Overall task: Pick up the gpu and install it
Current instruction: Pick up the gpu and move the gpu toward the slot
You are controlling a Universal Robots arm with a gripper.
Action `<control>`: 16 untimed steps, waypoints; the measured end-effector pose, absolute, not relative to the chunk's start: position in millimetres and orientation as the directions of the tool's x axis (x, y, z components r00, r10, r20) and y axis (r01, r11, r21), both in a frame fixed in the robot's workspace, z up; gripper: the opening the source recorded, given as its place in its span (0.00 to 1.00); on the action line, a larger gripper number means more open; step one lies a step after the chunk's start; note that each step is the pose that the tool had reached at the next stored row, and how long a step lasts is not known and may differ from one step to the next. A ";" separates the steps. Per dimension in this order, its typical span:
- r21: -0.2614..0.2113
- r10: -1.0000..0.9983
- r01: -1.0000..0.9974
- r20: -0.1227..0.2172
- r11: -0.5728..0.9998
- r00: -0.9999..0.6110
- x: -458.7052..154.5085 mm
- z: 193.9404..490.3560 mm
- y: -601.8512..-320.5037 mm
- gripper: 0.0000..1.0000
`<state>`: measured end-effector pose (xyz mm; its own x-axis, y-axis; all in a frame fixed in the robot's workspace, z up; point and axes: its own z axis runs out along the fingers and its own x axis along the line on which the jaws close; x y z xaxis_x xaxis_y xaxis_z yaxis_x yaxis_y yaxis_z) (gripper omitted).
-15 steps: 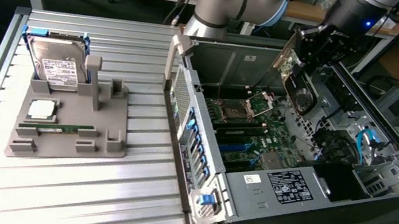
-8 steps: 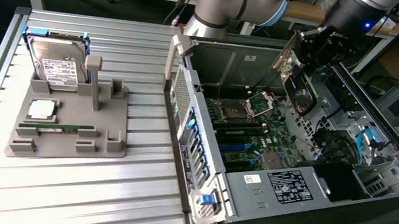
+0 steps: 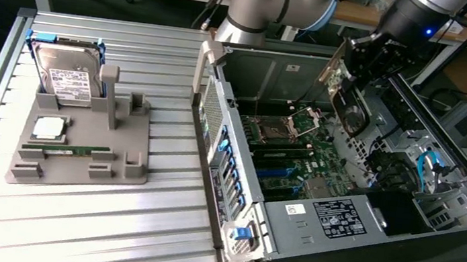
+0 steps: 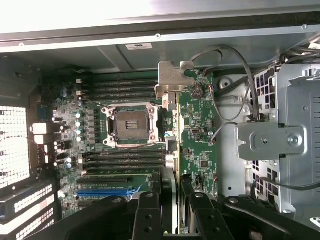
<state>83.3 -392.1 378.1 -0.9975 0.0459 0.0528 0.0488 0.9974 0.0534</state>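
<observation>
The gpu [image 3: 349, 100] hangs on edge above the open computer case [image 3: 330, 218], and my gripper [image 3: 374, 58] is shut on its upper part. In the wrist view the gpu [image 4: 171, 145] appears edge-on, its metal end bracket [image 4: 171, 80] pointing away from the camera. Black fingers [image 4: 147, 210] sit on either side of the card, with my gripper [image 4: 172, 200] closed around it. Below the card lies the motherboard [image 4: 125, 165], with the bare CPU socket [image 4: 127, 122] and a blue expansion slot [image 4: 107, 191]. The card hangs clear of the board.
On the slatted table at the exterior view's left, a grey fixture [image 3: 77, 151] carries a hard drive [image 3: 69, 79], a memory stick [image 3: 68, 148] and a CPU [image 3: 49, 126]. Inside the case are a metal drive cage [image 4: 272, 142] and loose cables [image 4: 235, 80].
</observation>
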 end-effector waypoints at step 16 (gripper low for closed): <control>0.053 0.042 0.045 0.053 0.998 -0.998 84.9 370.6 -392.0 0.27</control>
